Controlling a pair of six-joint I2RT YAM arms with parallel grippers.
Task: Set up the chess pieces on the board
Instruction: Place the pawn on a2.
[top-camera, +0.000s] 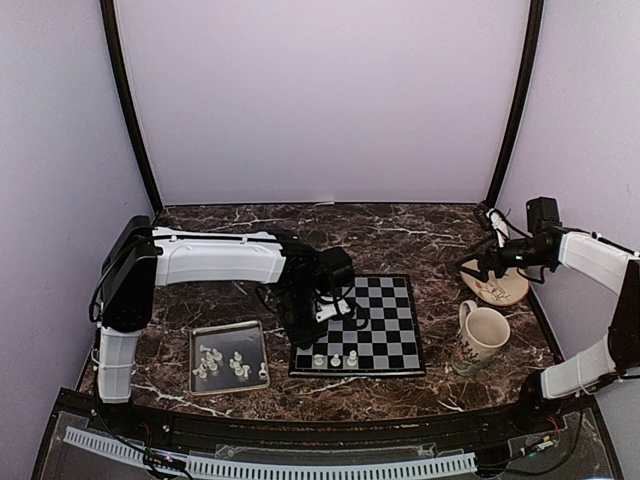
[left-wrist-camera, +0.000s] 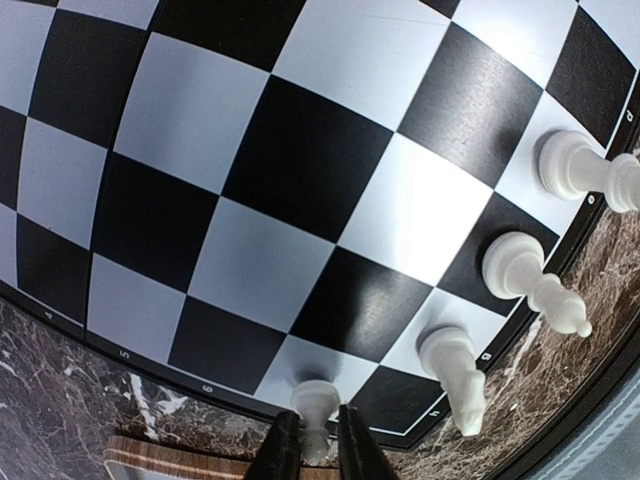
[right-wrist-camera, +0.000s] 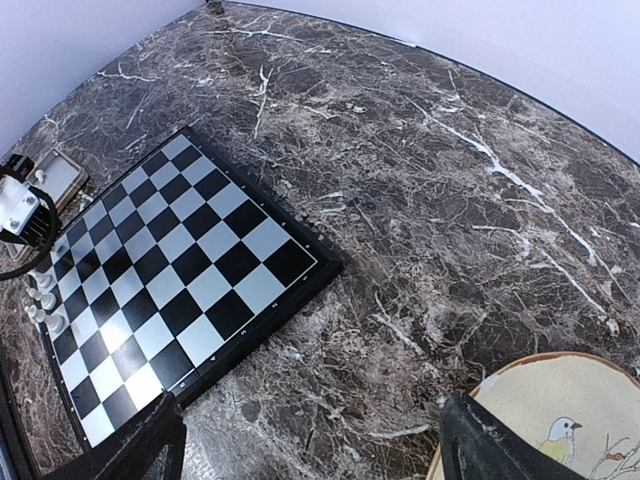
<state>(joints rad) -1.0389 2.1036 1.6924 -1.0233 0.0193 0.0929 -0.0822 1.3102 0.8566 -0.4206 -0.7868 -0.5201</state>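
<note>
The board (top-camera: 375, 320) lies mid-table and also shows in the right wrist view (right-wrist-camera: 170, 260). My left gripper (top-camera: 305, 338) is over its near left corner. In the left wrist view it (left-wrist-camera: 318, 450) is shut on a small white chess piece (left-wrist-camera: 314, 402), whose base stands on a light edge square. Three more pieces (left-wrist-camera: 455, 365) stand in a row along the board's near edge (top-camera: 336, 358). Several loose pieces (top-camera: 225, 365) lie in the metal tray (top-camera: 200, 340). My right gripper (right-wrist-camera: 310, 460) is open and empty, up over the table's right side (top-camera: 478, 268).
A beige plate (top-camera: 508, 290) with a bird drawing (right-wrist-camera: 555, 435) lies under my right gripper. A patterned mug (top-camera: 482, 335) stands just right of the board. The marble table is walled by white panels at the back and sides.
</note>
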